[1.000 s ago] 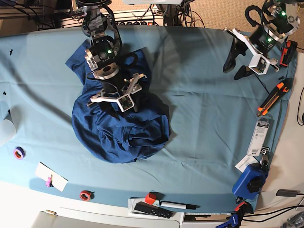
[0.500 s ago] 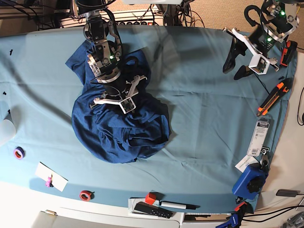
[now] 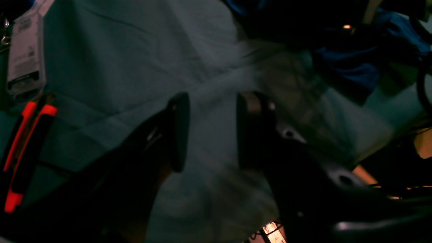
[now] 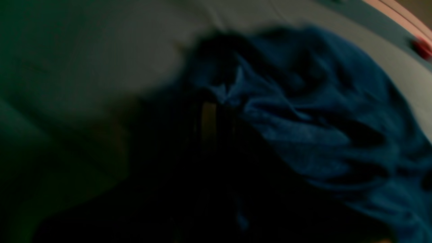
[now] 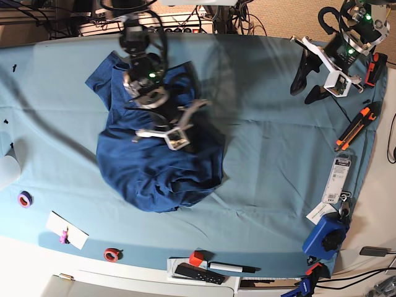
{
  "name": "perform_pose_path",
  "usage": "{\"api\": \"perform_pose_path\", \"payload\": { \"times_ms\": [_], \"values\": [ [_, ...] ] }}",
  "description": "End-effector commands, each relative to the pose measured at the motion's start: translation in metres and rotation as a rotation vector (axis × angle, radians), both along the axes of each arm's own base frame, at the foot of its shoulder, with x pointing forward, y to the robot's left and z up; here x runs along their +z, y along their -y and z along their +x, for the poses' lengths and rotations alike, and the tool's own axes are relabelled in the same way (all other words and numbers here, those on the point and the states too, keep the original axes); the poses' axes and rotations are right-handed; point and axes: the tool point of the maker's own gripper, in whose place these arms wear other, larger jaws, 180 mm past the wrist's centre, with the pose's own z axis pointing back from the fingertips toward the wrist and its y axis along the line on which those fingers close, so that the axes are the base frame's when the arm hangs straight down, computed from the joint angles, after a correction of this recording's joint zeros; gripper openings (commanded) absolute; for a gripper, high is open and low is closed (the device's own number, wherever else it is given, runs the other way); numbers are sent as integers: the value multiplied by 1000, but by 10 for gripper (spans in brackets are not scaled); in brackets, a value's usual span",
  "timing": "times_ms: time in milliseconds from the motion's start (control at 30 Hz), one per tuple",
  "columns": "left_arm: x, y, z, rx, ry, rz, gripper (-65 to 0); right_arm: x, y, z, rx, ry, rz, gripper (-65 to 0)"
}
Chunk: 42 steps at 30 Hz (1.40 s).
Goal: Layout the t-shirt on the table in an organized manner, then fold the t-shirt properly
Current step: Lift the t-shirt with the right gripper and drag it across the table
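Note:
The dark navy t-shirt (image 5: 154, 173) lies crumpled in a heap on the left half of the teal-covered table (image 5: 272, 161). My right gripper (image 5: 180, 140) hangs over the heap's upper right part. The dark, blurred right wrist view shows its fingers close together with bunched shirt fabric (image 4: 320, 128) at their tips, so it looks shut on the shirt. My left gripper (image 5: 303, 94) hovers at the far right corner, away from the shirt. In the left wrist view it (image 3: 211, 130) is open and empty above the table cloth (image 3: 118, 67), with the shirt (image 3: 351, 67) far off.
An orange box cutter (image 5: 356, 127), a packaged item (image 5: 337, 179) and a blue tool (image 5: 325, 235) lie along the right edge. A red cube (image 5: 197, 258), marker (image 5: 232, 268) and remote (image 5: 198, 273) sit at the front edge. Tape rolls (image 5: 25, 199) (image 5: 112, 254) and a white card (image 5: 67, 230) lie front left.
My right arm has swung to the right over the shirt, and the shirt's upper right fabric has shifted right with it. The left arm has not moved.

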Motion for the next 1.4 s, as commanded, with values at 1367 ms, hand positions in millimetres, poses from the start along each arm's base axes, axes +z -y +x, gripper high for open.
{"api": "perform_pose_path", "payload": {
  "times_ms": [1367],
  "values": [
    [7,-5,7,123,25,-56,-409,342,-47,114,54,653,177,-650]
  ]
}}
